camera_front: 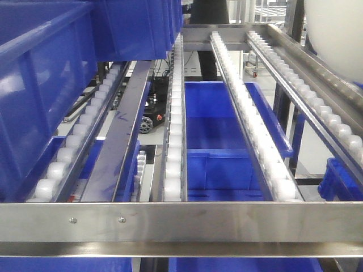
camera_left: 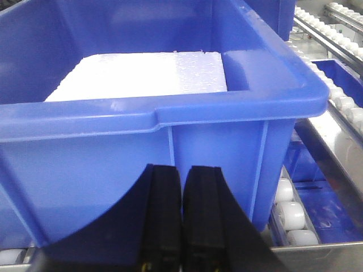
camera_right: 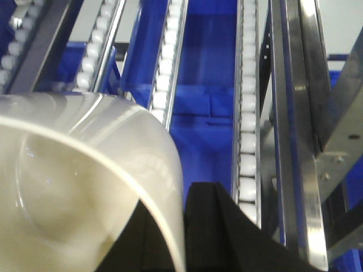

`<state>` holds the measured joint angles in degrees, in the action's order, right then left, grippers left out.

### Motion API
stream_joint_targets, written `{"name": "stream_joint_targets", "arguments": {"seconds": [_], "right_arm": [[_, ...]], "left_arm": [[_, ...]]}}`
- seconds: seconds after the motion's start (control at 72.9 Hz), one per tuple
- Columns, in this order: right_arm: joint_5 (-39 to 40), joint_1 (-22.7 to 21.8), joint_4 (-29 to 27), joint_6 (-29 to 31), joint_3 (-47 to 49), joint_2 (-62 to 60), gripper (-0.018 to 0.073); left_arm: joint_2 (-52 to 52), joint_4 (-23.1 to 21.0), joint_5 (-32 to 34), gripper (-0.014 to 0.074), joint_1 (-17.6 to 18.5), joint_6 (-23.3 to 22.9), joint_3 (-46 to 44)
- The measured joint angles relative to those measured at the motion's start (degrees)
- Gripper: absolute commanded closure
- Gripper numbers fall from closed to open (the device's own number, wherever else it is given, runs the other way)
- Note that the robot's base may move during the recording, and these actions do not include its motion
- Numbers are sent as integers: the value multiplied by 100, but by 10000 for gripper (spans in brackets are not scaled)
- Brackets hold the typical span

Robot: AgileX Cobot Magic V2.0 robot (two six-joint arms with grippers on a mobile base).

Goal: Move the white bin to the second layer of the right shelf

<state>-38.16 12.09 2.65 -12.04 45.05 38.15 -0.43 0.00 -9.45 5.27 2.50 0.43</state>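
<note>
Steel front lip (camera_front: 181, 224) nearest, spanning the front view. Beyond, roller lanes of the right shelf second layer (camera_front: 176, 141) running toward 12 o'clock. White bin (camera_front: 334, 34) up at 1 o'clock, above the lanes. Right claw (camera_right: 184, 226) clamped on the bin's rim (wall between the fingers). Left claw (camera_left: 182, 221) pressed closed, empty, facing a blue crate (camera_left: 170, 130) holding white foam (camera_left: 142, 76).
</note>
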Motion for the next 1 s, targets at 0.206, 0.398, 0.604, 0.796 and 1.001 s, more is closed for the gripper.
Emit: {"name": "stream_joint_targets", "arguments": {"seconds": [0.206,0.398,0.604,0.796,1.001], "right_arm": [[116,0,0,0,0,45,504],[191,0,-265,0,0,735,504],[234,14,-663,0,348,2006,504],[237,386,-689,0,1021,3172,504],[216,806,-689,0,1538,4143,504]], "left_arm": [[0,0,0,512,0,0,0],[0,0,0,512,0,0,0],[0,0,0,512,0,0,0],[0,0,0,512,0,0,0],[0,0,0,512,0,0,0]]}}
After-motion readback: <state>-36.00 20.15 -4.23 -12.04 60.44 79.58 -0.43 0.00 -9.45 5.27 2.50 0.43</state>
